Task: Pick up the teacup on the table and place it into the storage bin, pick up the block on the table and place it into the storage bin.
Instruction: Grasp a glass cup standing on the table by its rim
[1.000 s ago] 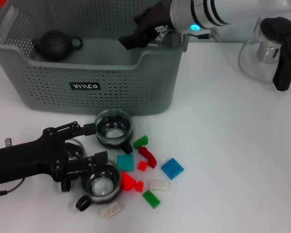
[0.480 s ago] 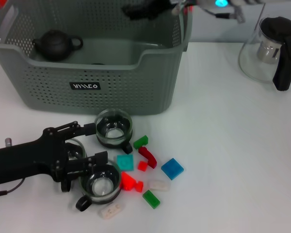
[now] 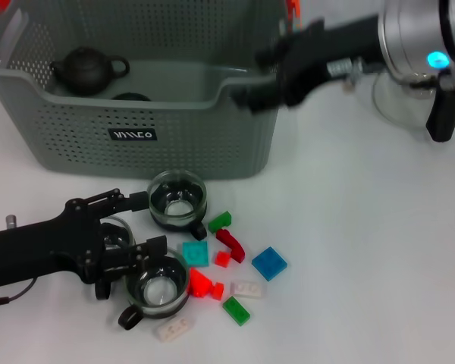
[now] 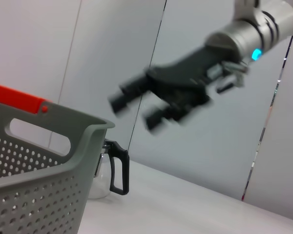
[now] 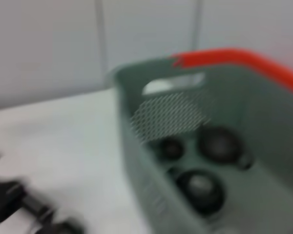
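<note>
The storage bin (image 3: 136, 114), a grey-green perforated basket with a small black label (image 3: 133, 135) and an orange handle clip (image 3: 292, 9), fills the 11 o'clock part of the head view on the white table (image 3: 364, 243). Inside it a dark teapot (image 3: 87, 68) sits toward the bin's 10 o'clock corner, and the rim of another dark round item (image 3: 130, 97) shows just behind the front wall. The right gripper (image 3: 262, 76) hangs in the air over the bin's 3 o'clock corner, its black fingers parted and nothing between them; the left wrist view shows it from the side (image 4: 136, 105), fingers spread and empty above the bin rim. A glass pitcher with a black handle (image 3: 440, 98) stands on the table at 2 o'clock, partly behind that arm. The left gripper (image 3: 125, 243) hangs above the table at 8 o'clock, open, with its fingers set on either side of a glass teacup (image 3: 117, 231) that is mostly hidden by them. A second teacup (image 3: 178, 199) stands just at 2 o'clock from it, near the bin's front wall, and a third teacup (image 3: 158, 287) sits at 6 o'clock with its dark handle pointing to 7 o'clock. Loose blocks lie beside the cups toward 3 o'clock: a blue block (image 3: 268, 262), a teal block (image 3: 196, 253), a curved red block (image 3: 230, 244), two green blocks (image 3: 220, 221) and pale ones at 6 o'clock.
</note>
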Robot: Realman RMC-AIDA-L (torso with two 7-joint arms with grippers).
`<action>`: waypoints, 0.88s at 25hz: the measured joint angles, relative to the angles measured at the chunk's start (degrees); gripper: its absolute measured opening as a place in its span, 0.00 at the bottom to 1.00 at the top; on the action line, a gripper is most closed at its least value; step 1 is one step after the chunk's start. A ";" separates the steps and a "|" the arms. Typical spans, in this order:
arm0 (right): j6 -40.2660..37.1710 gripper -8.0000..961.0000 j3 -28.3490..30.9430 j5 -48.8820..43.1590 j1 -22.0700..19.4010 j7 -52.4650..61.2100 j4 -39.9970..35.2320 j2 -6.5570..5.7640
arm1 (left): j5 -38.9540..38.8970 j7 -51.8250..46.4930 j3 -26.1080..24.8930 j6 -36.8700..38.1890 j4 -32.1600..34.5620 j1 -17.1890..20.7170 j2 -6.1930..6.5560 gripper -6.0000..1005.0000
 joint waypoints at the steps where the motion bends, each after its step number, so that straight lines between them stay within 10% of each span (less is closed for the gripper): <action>1: -2.40 0.75 -0.11 0.01 -0.23 -0.05 -0.30 0.02 | 0.01 0.00 0.00 0.00 0.00 0.00 0.04 0.84; 22: -13.37 0.75 -9.81 0.25 0.70 -6.11 3.61 0.29 | 1.41 -0.23 0.34 0.25 0.37 0.19 0.29 0.84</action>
